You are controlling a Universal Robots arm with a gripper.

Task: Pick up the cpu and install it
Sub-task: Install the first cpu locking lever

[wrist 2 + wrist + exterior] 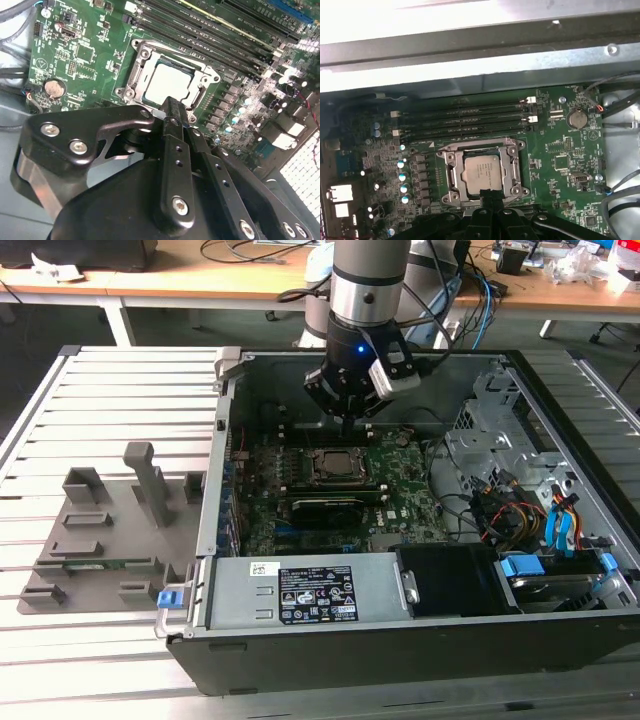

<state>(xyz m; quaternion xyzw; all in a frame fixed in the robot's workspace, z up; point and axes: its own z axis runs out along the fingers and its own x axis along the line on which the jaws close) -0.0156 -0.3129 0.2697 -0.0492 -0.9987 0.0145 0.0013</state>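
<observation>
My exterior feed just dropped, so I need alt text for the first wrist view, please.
The cpu lies in the socket frame on the green motherboard, its pale metal top facing the camera. The black end effector hangs just beside the socket's edge. Memory slots run along the far side of the socket.

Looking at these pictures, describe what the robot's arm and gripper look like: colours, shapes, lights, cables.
The arm is a grey-silver cylinder with a black lower section showing a small blue light. A white block sits at its wrist, with black cables behind. The gripper is black metal: angular linkage plates with silver screws and narrow perforated fingers.
</observation>
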